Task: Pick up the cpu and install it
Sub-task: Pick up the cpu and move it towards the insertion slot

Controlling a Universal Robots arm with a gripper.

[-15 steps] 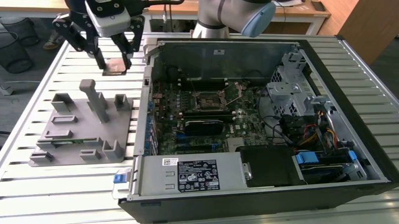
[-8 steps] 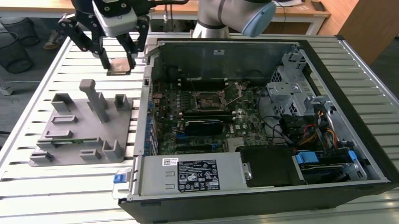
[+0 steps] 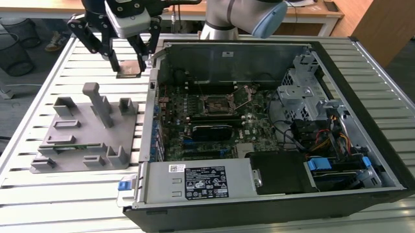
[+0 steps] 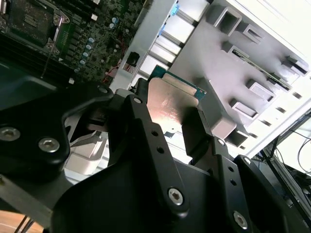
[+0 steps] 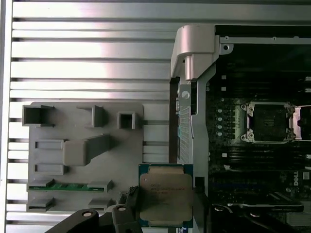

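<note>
Item one, my pincer (image 3: 130, 64): black fingers (image 5: 130, 200) narrowed to the width of the cpu (image 3: 129, 70) and gripping it by two opposite edges; in both wrist views the chip (image 5: 165, 194) sits level between them, silver top (image 4: 171, 99) facing the arm, thin blue-green rim showing. Position: over the slatted metal tabletop (image 3: 77, 56), just outside the open computer case (image 3: 363, 97), on the exterior view's left of its side wall; the chip is held well clear of the slats. Item two, grey plastic fixture (image 5: 82, 145): lying on the tabletop near the chip, with upright blocks and shallow pockets, one pocket holding a narrow green strip (image 5: 68, 186). Item three, case side wall (image 5: 194, 97): bare metal, standing between the chip and the motherboard. Item four, motherboard socket (image 3: 219, 103): silver-framed dark square, well apart from the pincer, seen open in the first wrist view (image 5: 269, 122). Item five, farther in: drive cage (image 3: 304, 92), bundled cables (image 3: 318, 141), labelled power supply (image 3: 201, 182).
</note>
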